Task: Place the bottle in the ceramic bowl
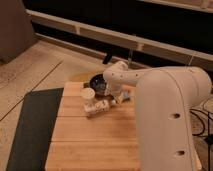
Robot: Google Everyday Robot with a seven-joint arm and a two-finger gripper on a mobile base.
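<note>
Plainly, the grasp is not yet made. In the one camera view, the bottle (96,107) lies on its side on the wooden tabletop (90,142), just on the near side of the cream cup (88,94). The dark bowl (98,84) sits just beyond the cup, toward the far edge. The pincer (114,99) hangs low under the big white arm (165,115), just right of the bottle's right end; it is spread wide and, as far as I can judge, holds nothing. To do this step well, I would bring the pincer left over the bottle's middle and set the jaws across its narrow width. Then descend without nudging the cup and close gently so the bottle cannot roll.
</note>
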